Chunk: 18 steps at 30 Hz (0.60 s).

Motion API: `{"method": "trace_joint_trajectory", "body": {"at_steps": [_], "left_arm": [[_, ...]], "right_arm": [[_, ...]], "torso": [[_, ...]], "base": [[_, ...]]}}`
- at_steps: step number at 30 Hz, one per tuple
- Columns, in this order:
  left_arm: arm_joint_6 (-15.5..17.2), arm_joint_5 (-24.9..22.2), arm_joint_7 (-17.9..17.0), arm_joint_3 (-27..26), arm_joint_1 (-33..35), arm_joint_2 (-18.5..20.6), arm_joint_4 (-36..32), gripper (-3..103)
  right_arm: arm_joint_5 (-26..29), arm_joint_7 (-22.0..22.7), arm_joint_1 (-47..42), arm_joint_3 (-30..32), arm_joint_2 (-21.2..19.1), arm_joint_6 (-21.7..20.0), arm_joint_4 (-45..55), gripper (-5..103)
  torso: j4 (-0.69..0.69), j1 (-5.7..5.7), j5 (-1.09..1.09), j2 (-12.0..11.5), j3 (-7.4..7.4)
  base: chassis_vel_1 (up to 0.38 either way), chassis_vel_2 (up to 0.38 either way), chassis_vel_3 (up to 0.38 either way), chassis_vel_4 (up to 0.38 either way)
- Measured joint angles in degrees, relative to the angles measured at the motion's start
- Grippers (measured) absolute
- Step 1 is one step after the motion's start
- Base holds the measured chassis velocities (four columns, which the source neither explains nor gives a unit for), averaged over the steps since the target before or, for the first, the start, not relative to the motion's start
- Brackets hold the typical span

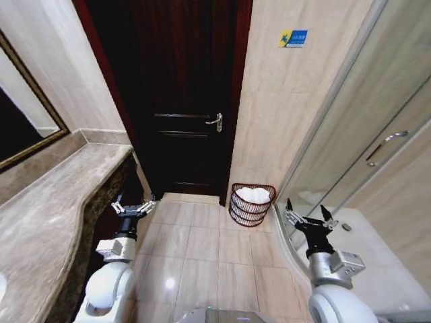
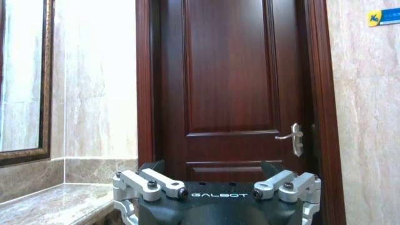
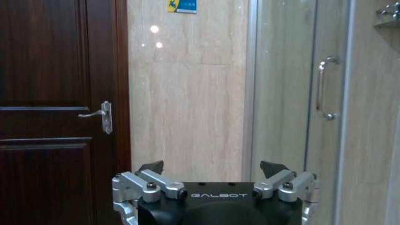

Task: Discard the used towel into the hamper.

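The door [image 1: 176, 101] fills twelve o'clock, the marble surface [image 1: 47, 215] runs down nine o'clock, the shower glass [image 1: 350, 134] stands at three. The hamper [image 1: 252, 205] sits upright on the floor tiles just right of the door, mouth up, long axis vertical. White cloth, probably the towel [image 1: 254, 194], already lies inside, so the task looks done. Left gripper [image 1: 134, 207] and right gripper [image 1: 308, 219] hover low, both spread wide and empty.

Woven-rib hamper [image 1: 252, 205], white cloth towel [image 1: 254, 195], glossy wood door [image 1: 182, 101]
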Motion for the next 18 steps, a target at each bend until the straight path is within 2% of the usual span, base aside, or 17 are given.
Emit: {"method": "trace_joint_trajectory", "body": {"at_steps": [9, 18], "left_arm": [[0.57, 1.28, 0.29, 0.47, -1.26, -0.57, 0.81, 100], [-1.06, 1.3, 0.58, 0.32, -0.86, -0.62, 1.09, 100]], "right_arm": [[-0.51, 0.09, 0.61, -0.5, -0.23, 0.1, 0.0, 100], [-1.02, 0.3, 0.18, -0.99, -0.04, 0.34, 0.0, 100]], "torso": [[0.01, -0.03, 0.0, -0.15, -0.06], [-0.01, -0.11, 0.0, -0.24, -0.13]], "base": [[0.108, -0.12, -0.125, 0.103], [0.107, -0.15, -0.149, 0.111]]}}
